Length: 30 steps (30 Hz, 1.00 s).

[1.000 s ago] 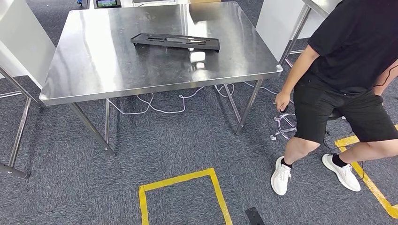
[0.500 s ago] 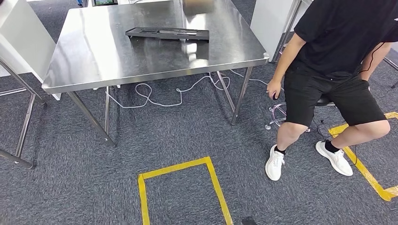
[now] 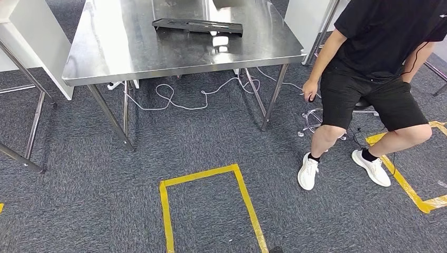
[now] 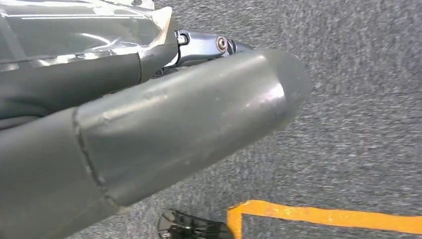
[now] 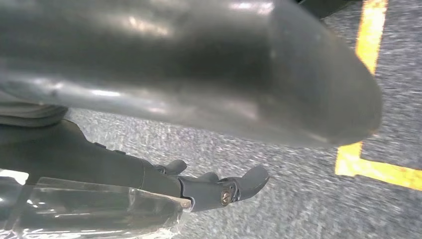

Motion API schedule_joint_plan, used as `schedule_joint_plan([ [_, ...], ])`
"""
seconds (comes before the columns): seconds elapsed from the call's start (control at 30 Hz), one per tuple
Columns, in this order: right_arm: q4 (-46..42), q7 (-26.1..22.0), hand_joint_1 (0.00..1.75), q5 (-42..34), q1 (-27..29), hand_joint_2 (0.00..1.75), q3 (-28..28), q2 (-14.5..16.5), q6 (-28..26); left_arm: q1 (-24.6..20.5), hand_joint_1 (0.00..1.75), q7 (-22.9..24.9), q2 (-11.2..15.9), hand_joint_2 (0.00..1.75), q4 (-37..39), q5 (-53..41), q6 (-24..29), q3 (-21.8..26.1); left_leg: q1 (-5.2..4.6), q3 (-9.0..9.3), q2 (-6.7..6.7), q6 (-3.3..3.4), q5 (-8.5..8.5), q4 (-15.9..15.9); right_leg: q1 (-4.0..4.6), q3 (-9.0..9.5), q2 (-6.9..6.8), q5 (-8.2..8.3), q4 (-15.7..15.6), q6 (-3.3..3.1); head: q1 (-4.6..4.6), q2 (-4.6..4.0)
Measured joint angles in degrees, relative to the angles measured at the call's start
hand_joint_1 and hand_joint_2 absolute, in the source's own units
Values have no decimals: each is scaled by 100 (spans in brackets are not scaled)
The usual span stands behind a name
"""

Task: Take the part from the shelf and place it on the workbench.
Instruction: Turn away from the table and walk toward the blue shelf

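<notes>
lying flat on steel workbench (image 3: 132,58): black part (image 3: 197,26); person (image 3: 377,58) seated beside.

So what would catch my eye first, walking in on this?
Probably the shiny steel table at the top of the head view, with a flat black tray lying on it. To its right a person in black sits on a stool, and a yellow tape outline marks the grey carpet in front.

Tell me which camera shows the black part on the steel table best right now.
The head view: the black part lies flat on the steel table, its whole length visible. The left wrist view shows the left hand over carpet, and the right wrist view the right hand over carpet; no part there.
</notes>
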Motion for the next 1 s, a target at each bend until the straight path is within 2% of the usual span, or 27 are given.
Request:
schedule_joint_plan([
  [0.03,1,6,0,4,-8,0,9,-1,1,-1,0,0,-2,0,-1,2,-2,0,0,-57,-1,-18,56,1,0,314,1,115,-394,27,1,0],
  [0.07,2,14,0,8,-23,0,18,-2,1,-1,0,-1,-4,0,-1,4,-4,0,-4,-102,-1,-44,108,2,9,650,5,165,-882,17,1,0],
  [0.1,2,22,0,13,-38,0,26,-4,1,-2,0,-1,-5,0,-2,7,-6,1,-8,-130,-1,-76,162,-3,37,939,12,184,-1318,-16,-2,0],
  [0.13,2,29,0,16,-49,0,31,-5,1,-4,0,-2,-6,0,-2,11,-8,1,-12,-141,1,-111,214,-15,66,1095,19,168,-1599,-69,-3,0],
  [0.17,2,39,0,21,-60,0,33,-6,1,-5,0,-2,-5,0,-2,15,-8,2,-15,-147,4,-146,270,-34,101,1141,25,148,-1730,-129,-4,0],
  [0.2,2,54,0,28,-63,0,34,-7,0,-2,0,-2,-4,0,-2,20,-8,2,-18,-149,4,-181,328,-61,123,1109,25,182,-1745,-183,-5,0],
  [0.23,3,72,0,39,-70,0,37,-5,0,2,0,-2,-2,0,-1,28,-5,3,-13,-169,0,-213,337,-64,84,1054,19,235,-1748,-250,-8,0],
  [0.27,5,93,0,53,-79,0,40,-4,0,10,0,1,-2,0,1,34,-1,3,-7,-209,-5,-241,247,-14,54,1005,8,292,-1753,-325,-16,0],
  [0.3,7,112,0,72,-84,0,45,-2,0,18,0,3,-1,0,2,42,5,4,2,-270,-10,-266,38,134,21,947,-4,358,-1764,-410,-26,0],
  [0.33,8,126,0,89,-90,0,50,1,0,21,0,5,1,0,2,48,14,5,14,-354,-17,-287,-275,409,-2,882,-18,428,-1769,-483,-36,0],
  [0.37,8,139,0,101,-94,0,56,2,0,22,0,8,2,0,2,50,20,5,18,-437,-23,-307,-596,756,22,820,-28,492,-1768,-530,-42,0],
  [0.4,8,152,0,110,-97,0,62,3,0,21,0,10,5,0,2,51,25,7,22,-506,-28,-327,-837,1140,37,753,-34,561,-1762,-555,-44,0],
  [0.43,8,163,0,113,-100,0,66,5,-1,20,0,13,8,0,2,52,28,8,24,-531,-32,-347,-937,1448,48,678,-38,628,-1752,-552,-44,0],
  [0.47,8,174,0,115,-102,0,69,7,0,20,0,14,9,0,2,52,29,8,30,-474,-32,-362,-887,1585,52,598,-41,690,-1732,-538,-45,0],
  [0.5,8,184,0,117,-104,0,71,10,0,19,0,15,10,0,2,54,29,9,43,-311,-31,-375,-746,1522,48,502,-41,746,-1700,-518,-45,0],
  [0.53,8,190,0,119,-106,0,72,14,0,16,0,15,11,0,1,56,29,9,58,-63,-29,-385,-588,1268,42,410,-40,788,-1656,-493,-45,0],
  [0.57,8,199,0,121,-111,0,74,17,1,8,0,15,13,0,0,57,29,9,73,251,-31,-390,-522,867,43,320,-39,820,-1594,-465,-48,0],
  [0.6,8,209,0,123,-117,0,75,21,1,-2,0,14,16,0,-1,58,29,9,75,533,-38,-380,-532,464,49,242,-39,846,-1529,-433,-45,0],
  [0.63,8,218,0,127,-126,0,75,24,0,-10,0,14,18,0,-2,58,29,10,66,710,-43,-359,-590,179,59,186,-41,874,-1478,-391,-40,0],
  [0.67,8,225,0,136,-135,0,77,25,-1,-17,0,11,20,0,-2,58,29,11,45,799,-49,-326,-652,9,70,150,-43,911,-1446,-344,-36,0],
  [0.73,10,234,0,155,-144,0,78,24,-3,-16,0,7,22,0,-2,63,29,20,18,742,-34,-208,-596,-39,83,115,-42,991,-1444,-245,-27,0],
  [0.77,12,240,0,166,-143,0,78,22,-4,-19,0,2,19,0,-1,66,29,27,14,684,-19,-133,-529,-53,82,76,-31,951,-1407,-223,-29,0],
  [0.83,16,252,0,175,-140,0,79,25,-3,-27,0,-12,18,0,-1,69,29,40,24,548,8,-5,-403,-89,68,-60,-8,677,-1177,-239,-17,0],
  [0.9,17,258,0,178,-143,0,80,31,-3,-29,0,-33,23,0,-2,69,33,52,16,416,14,38,-312,-92,40,-235,2,263,-672,-277,-3,0],
  [0.93,17,259,0,180,-145,0,80,30,-1,-27,0,-44,26,0,-2,69,36,59,16,339,19,36,-253,-91,27,-312,3,103,-336,-260,-1,0],
  [0.97,17,259,0,184,-145,0,80,26,5,-24,0,-54,27,0,-2,69,39,64,16,249,30,26,-181,-88,13,-356,3,20,-8,-213,-1,0],
  [1.0,17,259,0,191,-145,0,80,21,14,-19,0,-62,27,0,-2,69,42,69,19,155,44,10,-105,-85,-4,-345,3,44,229,-140,-1,0],
])
